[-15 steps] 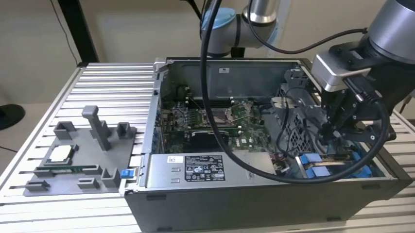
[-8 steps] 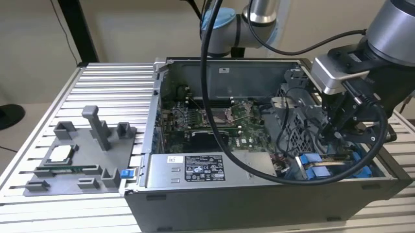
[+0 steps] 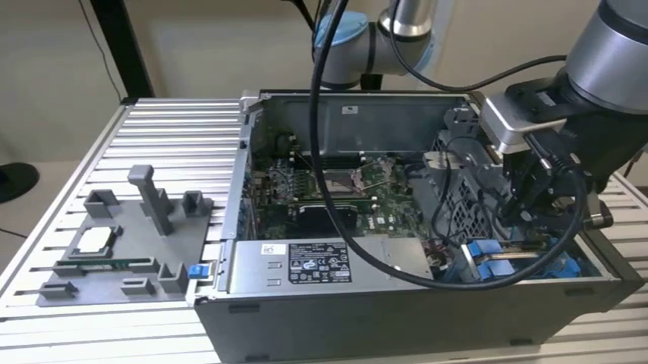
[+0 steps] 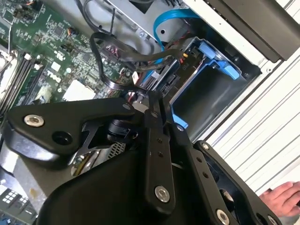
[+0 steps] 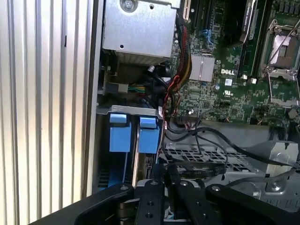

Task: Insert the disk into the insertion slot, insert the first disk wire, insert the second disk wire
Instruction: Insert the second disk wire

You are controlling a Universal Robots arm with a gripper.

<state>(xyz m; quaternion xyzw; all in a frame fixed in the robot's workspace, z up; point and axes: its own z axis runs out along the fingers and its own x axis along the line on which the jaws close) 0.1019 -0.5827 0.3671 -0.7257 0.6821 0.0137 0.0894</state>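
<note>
A Universal Robots arm reaches into an open computer case (image 3: 405,303) standing on a ribbed metal table (image 3: 152,152), its end effector (image 3: 532,208) lowered into the corner of the case nearest the exterior view's right. The fingers (image 4: 157,119) stand close together around a dark wire (image 4: 112,84) with its connector at their tips, though whether they actually pinch it cannot be told. Just beyond the fingertips in the second wrist view lies the insertion slot (image 4: 208,84), a grey bay edged with bright blue plastic. In the first wrist view, blue carrier tabs (image 5: 136,133) sit just ahead of the end effector, beside a perforated grey cage (image 5: 211,157) draped with black cables. The disk itself cannot be clearly made out among the blue rails. Farther from the end effector, the green motherboard (image 3: 335,189) fills the case floor, and a silver power-supply box (image 3: 324,265) lies along the near wall. Well away, on the table, rests a grey fixture tray (image 3: 121,250). A hand (image 4: 283,199) shows at the edge of the second wrist view, behind the end effector.
</note>
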